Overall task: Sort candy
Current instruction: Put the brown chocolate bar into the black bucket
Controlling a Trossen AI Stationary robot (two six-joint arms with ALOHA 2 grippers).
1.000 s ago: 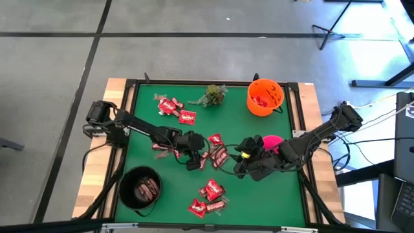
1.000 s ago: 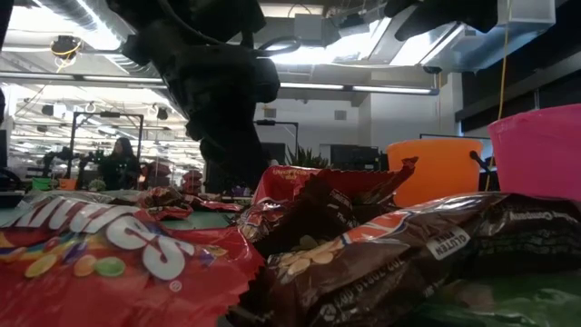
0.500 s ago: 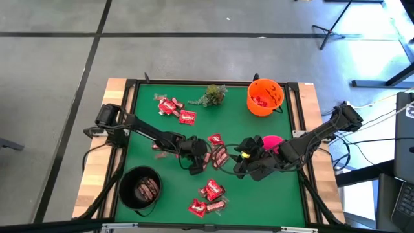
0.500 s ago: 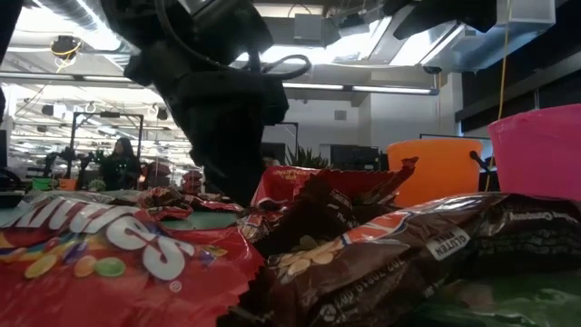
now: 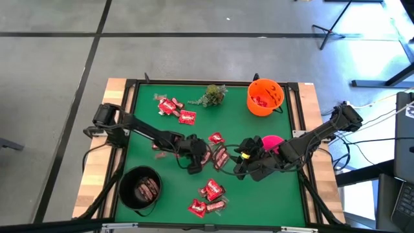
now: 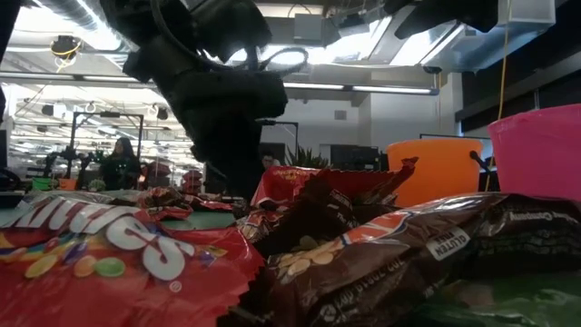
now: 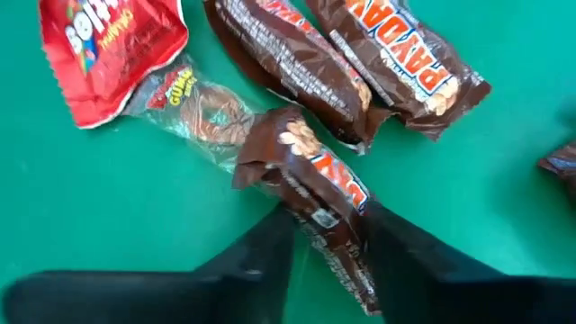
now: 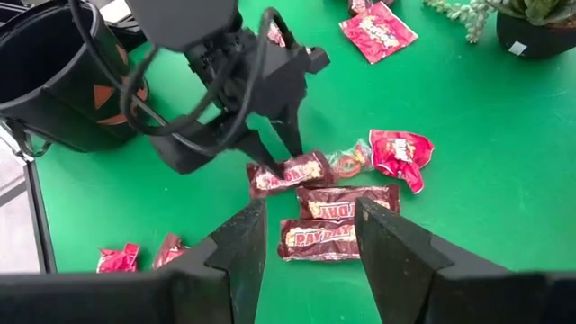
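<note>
Left gripper (image 7: 326,236) pinches the brown bar (image 7: 310,189) crosswise to its long axis (right gripper (image 8: 306,236) open, farther off).

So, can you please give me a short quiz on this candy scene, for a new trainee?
1. True or false: the left gripper is shut on a brown bar.
2. Which bowl holds brown bars?
A. orange bowl
B. black bowl
C. pink bowl
3. Fill in the gap: the right gripper is ____ (open or shut).

Key: 1 true; 2 B; 3 open.
</note>
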